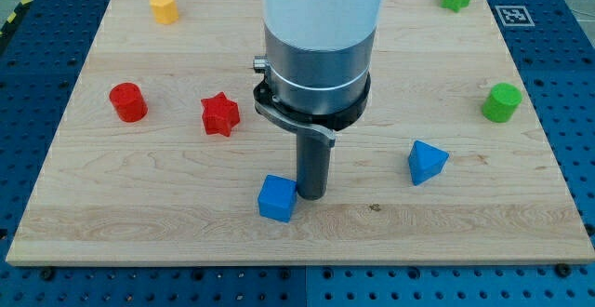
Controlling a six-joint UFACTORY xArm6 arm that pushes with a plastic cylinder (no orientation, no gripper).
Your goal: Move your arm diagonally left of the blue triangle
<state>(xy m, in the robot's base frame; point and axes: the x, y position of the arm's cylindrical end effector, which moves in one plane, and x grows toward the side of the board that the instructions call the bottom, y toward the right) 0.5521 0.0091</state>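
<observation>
A wooden board [93, 223] lies on a blue perforated table. The blue triangle [426, 162] sits toward the board's right side, nearer the view's bottom than its top. The arm's rod comes straight down from a wide white and silver housing; there is no pincer, so nothing opens, closes or is held. Its tip [311, 196] rests well to the view's left of the blue triangle and slightly lower, touching or just beside a blue cube [277, 198] on its own left. The triangle therefore lies up and to the right of the tip. Farther left of the triangle stand a red star [220, 114] and a red cylinder [128, 102]; a green cylinder [502, 102] sits above it to the right.
</observation>
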